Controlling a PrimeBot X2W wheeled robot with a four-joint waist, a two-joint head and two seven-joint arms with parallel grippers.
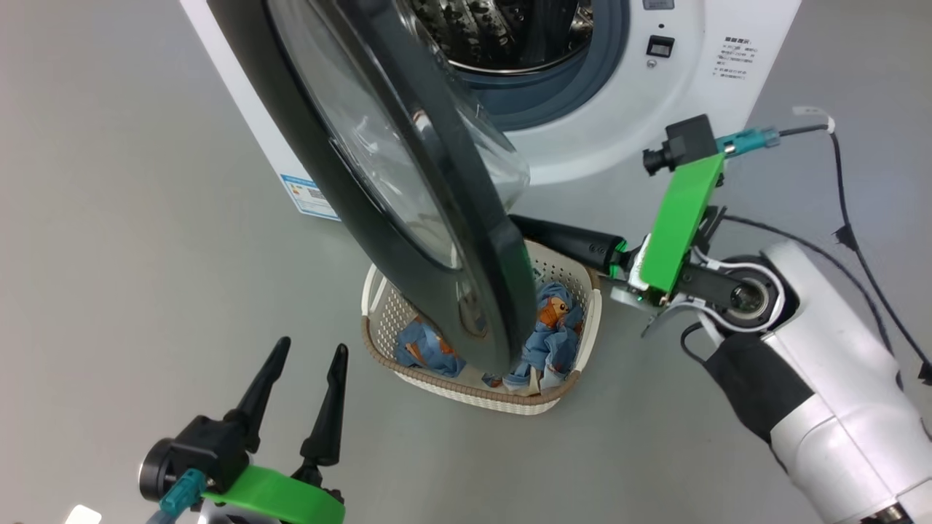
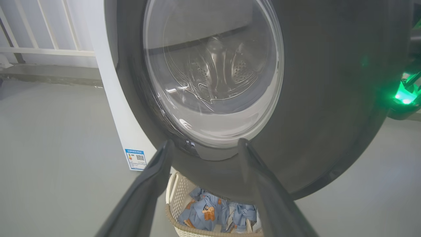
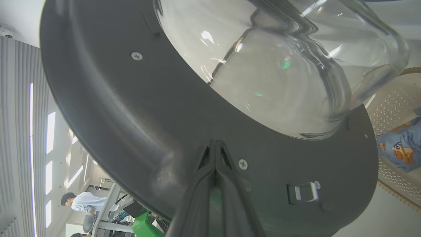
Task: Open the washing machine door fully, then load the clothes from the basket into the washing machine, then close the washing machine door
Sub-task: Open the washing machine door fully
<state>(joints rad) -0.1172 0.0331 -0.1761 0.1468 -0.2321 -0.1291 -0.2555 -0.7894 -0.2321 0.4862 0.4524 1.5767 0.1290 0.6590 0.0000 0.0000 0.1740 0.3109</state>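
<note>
The washing machine stands at the top of the head view with its steel drum exposed. Its black door hangs partly swung out, the glass bowl facing the machine. My right gripper is shut with nothing in it, its tips at the door's inner face, near a screw and the latch. In the head view the right gripper reaches in from the right behind the door's edge. My left gripper is open, low on the left, facing the door's outer side. The basket sits under the door, holding the clothes.
A blue label is stuck low on the machine's side. Black cables trail over the grey floor on the right. A white railing runs behind the machine. A person stands far off in the right wrist view.
</note>
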